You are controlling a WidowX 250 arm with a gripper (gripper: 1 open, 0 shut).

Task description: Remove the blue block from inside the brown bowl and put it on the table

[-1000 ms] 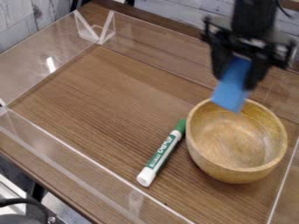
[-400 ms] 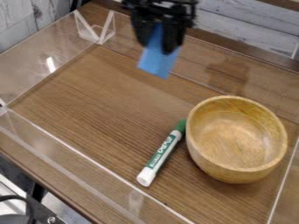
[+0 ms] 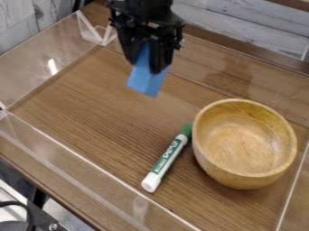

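My gripper (image 3: 150, 56) hangs pointing down over the middle of the table (image 3: 85, 113), shut on the blue block (image 3: 146, 75). The block dangles tilted below the black fingers, above the wood surface and well to the left of the brown bowl (image 3: 247, 142). That bowl stands at the right with nothing inside it.
A white-and-green marker (image 3: 167, 156) lies just left of the bowl, slanting toward the front edge. Low clear acrylic walls (image 3: 72, 153) ring the tabletop, with a folded clear piece (image 3: 97, 29) at the back left.
The gripper has carried the blue block from above the bowl's rim leftward across the table and slightly lower. Bowl and marker have stayed put.
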